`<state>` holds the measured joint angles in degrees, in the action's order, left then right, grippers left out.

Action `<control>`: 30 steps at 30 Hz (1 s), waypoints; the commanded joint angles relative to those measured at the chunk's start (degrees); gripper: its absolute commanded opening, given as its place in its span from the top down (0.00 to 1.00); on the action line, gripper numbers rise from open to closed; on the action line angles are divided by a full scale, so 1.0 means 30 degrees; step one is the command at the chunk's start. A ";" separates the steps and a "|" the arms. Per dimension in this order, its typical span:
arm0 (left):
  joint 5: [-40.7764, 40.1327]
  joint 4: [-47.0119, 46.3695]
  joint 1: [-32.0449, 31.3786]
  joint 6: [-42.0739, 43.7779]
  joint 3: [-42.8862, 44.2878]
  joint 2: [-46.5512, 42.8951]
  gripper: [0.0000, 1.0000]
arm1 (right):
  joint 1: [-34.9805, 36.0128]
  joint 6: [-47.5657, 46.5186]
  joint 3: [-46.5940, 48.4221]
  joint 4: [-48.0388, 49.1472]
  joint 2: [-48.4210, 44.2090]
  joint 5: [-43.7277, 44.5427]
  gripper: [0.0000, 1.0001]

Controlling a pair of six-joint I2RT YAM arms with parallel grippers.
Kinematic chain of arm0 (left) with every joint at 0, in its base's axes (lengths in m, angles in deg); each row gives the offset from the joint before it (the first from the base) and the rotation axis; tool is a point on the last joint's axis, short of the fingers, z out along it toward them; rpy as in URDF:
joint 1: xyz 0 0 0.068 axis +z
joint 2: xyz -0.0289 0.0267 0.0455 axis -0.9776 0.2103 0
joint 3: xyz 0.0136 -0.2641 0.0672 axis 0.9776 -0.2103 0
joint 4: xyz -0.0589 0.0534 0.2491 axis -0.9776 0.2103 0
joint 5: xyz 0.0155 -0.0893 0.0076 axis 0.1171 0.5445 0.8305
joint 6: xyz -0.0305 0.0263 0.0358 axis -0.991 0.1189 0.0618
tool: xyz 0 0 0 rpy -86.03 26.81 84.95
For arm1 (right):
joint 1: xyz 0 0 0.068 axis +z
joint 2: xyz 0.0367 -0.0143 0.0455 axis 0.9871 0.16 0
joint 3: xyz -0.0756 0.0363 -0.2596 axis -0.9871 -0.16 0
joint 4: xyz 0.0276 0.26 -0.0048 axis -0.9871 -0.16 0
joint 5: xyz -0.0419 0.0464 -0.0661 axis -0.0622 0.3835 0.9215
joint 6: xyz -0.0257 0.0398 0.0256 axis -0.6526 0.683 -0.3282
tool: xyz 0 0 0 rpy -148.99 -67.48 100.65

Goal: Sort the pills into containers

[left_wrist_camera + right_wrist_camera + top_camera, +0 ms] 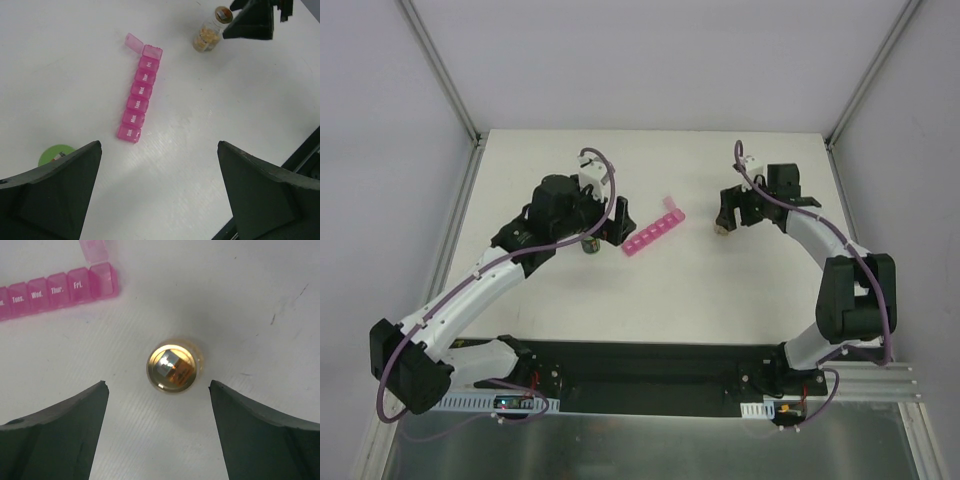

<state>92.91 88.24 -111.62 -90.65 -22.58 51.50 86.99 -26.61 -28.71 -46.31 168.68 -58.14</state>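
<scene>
Table (720,290): flat, white, matte, with faint scuffs. Organiser (140,97): one long narrow strip of translucent pink plastic, seven square rounded-lid cells in a row, with white day lettering. The lid (133,42) of the far end cell stands flipped open, and what is in that cell is not readable. The strip lies flat ahead of the left pincer (159,144), in line with its gap and clear of both fingers. From the right pincer (159,383) it lies ahead and to the left, with its Sunday end cut off by the picture edge. Bottle (173,365): small, round, clear plastic, upright. Pills (204,40): tiny amber pieces seen through its wall, too small to count. From above its top reads as a gold ring with silver and orange inside; cap or open mouth cannot be told. Left pincer: two dark, matte, wedge-shaped fingers spread wide, holding and touching nothing. Right pincer: the same make, also spread wide. The bottle stands just ahead of its tips, centred on the gap, with bare table on each side and no grip on it. Green bottle (56,154): a round green top beside the left pincer's left finger, which partly hides it.
</scene>
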 commanded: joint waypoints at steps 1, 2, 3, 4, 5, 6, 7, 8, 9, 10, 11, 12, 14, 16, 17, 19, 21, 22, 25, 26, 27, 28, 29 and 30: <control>0.1739 -0.0676 -0.0026 -0.0589 -0.1486 -0.1686 0.01 | 0.0745 -0.0636 0.2857 -0.1141 0.0896 0.2709 0.15; 0.1828 -0.0676 0.0002 -0.0559 -0.1749 -0.2211 0.01 | 0.1008 -0.0754 0.3326 -0.1615 0.1162 0.3292 0.15; 0.2003 -0.0676 0.0003 -0.0530 -0.2216 -0.2477 0.01 | 0.1127 -0.0987 0.3882 -0.1967 0.1367 0.3588 0.15; 0.2121 -0.0676 -0.0026 -0.0530 -0.2453 -0.2654 0.01 | 0.1186 -0.1047 0.4090 -0.2464 0.1747 0.3765 0.15; 0.2267 -0.0705 -0.0027 -0.0559 -0.2629 -0.3032 0.01 | 0.1273 -0.1106 0.4208 -0.2585 0.1895 0.3999 0.15; 0.2327 -0.0676 -0.0027 -0.0588 -0.2892 -0.3181 0.01 | 0.1332 -0.1135 0.4355 -0.2731 0.2013 0.4088 0.16; 0.2385 -0.0676 -0.0027 -0.0588 -0.3040 -0.3328 0.01 | 0.1391 -0.1194 0.4617 -0.3168 0.2246 0.4205 0.16; 0.2386 -0.0705 -0.0027 -0.0617 -0.3099 -0.3590 0.01 | 0.1450 -0.1223 0.4794 -0.3433 0.2364 0.4264 0.17; 0.2357 -0.0676 -0.0027 -0.0675 -0.3245 -0.3680 0.01 | 0.1508 -0.1253 0.4882 -0.3639 0.2424 0.4294 0.18; 0.2443 -0.0676 -0.0027 -0.0705 -0.3275 -0.3768 0.01 | 0.1567 -0.1340 0.5028 -0.3960 0.2511 0.4352 0.18; 0.2502 -0.0676 -0.0027 -0.0705 -0.3304 -0.3856 0.01 | 0.1654 -0.1399 0.5059 -0.4137 0.2512 0.4411 0.18; 0.2590 -0.0676 0.0002 -0.0676 -0.3334 -0.3885 0.01 | 0.1713 -0.1486 0.5088 -0.4284 0.2512 0.4469 0.19; 0.2678 -0.0705 0.0002 -0.0705 -0.3392 -0.3886 0.01 | 0.1889 -0.1633 0.5147 -0.4665 0.2541 0.4732 0.19; 0.2737 -0.0676 0.0002 -0.0763 -0.3422 -0.3827 0.01 | 0.1919 -0.1634 0.5147 -0.4899 0.2599 0.4763 0.20; 0.2766 -0.0705 -0.0026 -0.0793 -0.3480 -0.3798 0.01 | 0.1948 -0.1605 0.5147 -0.4930 0.2629 0.4763 0.20; 0.2738 -0.0676 -0.0027 -0.0881 -0.3539 -0.3827 0.01 | 0.1948 -0.1547 0.5206 -0.4959 0.2746 0.4676 0.23; 0.2679 -0.0763 -0.0027 -0.0968 -0.3656 -0.3944 0.01 | 0.1977 -0.1517 0.5380 -0.5075 0.2979 0.4704 0.24; 0.2621 -0.0793 -0.0027 -0.0969 -0.3714 -0.4060 0.01 | 0.1977 -0.1517 0.5497 -0.5047 0.3068 0.4704 0.25; 0.2708 -0.0822 -0.0026 -0.1028 -0.3861 -0.4295 0.01 | 0.2006 -0.1487 0.5762 -0.5047 0.3302 0.4763 0.26; 0.2766 -0.0822 -0.0027 -0.1028 -0.3948 -0.4325 0.01 | 0.2036 -0.1487 0.5820 -0.5076 0.3274 0.4821 0.27; 0.2796 -0.0851 -0.0027 -0.1086 -0.3978 -0.4354 0.01 | 0.2065 -0.1516 0.5937 -0.5047 0.3390 0.4821 0.28; 0.2941 -0.0881 0.0002 -0.1086 -0.4037 -0.4326 0.01 | 0.2065 -0.1546 0.6025 -0.5076 0.3420 0.4821 0.30; 0.2971 -0.0881 -0.0026 -0.1144 -0.4095 -0.4325 0.01 | 0.2094 -0.1546 0.6026 -0.5047 0.3478 0.4850 0.30; 0.3001 -0.0939 -0.0027 -0.1203 -0.4125 -0.4296 0.01 | 0.2095 -0.1546 0.6084 -0.5076 0.3566 0.4822 0.32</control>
<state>99.95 87.78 -111.62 -93.10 -34.19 39.85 92.85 -30.96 -13.35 -60.58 178.78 -44.59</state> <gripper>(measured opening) 0.992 0.706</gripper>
